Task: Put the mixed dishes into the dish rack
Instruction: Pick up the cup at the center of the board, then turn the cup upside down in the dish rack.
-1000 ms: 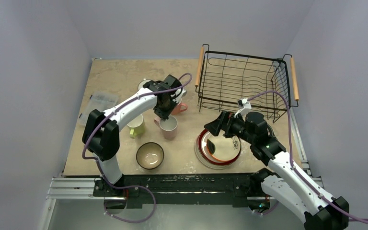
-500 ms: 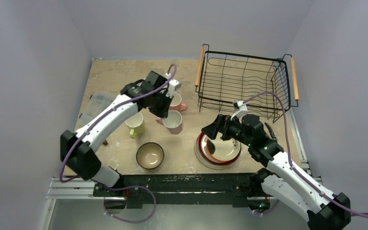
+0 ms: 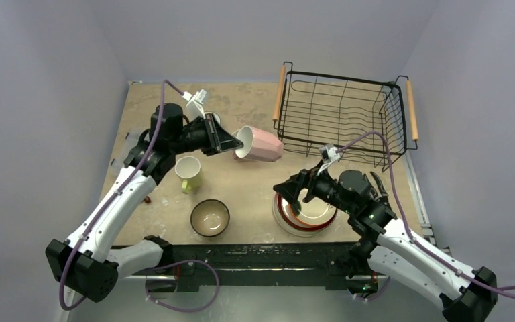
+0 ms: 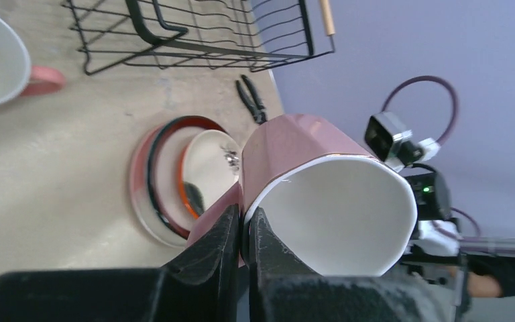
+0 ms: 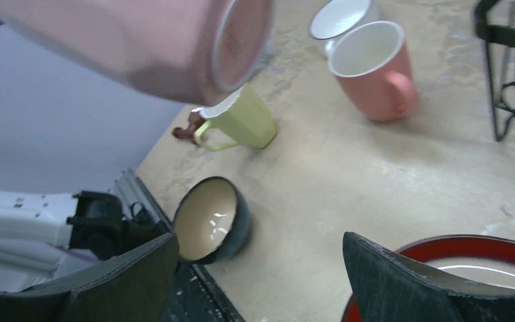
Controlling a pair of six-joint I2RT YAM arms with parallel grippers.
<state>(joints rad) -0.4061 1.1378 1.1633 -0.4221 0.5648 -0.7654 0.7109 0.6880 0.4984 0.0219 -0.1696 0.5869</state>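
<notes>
The big dish rack (image 3: pixel 343 114) sits far right, no dishes in it yet. The plates (image 3: pixel 306 229) lie nearer. The pale pink mug (image 3: pixel 261 144) hangs sideways in the air, just left of the rack. The left gripper (image 3: pixel 237 143) pinches its rim tight. Next, I think, it should go right, into the rack. The right gripper (image 3: pixel 294 194) is wide open over the plates.

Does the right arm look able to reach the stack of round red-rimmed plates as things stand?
Likely yes. The right hand hangs open right above the stack of round red-rimmed plates, with nothing between them. The pale pink mug pinched in the left hand is off to the side.
</notes>
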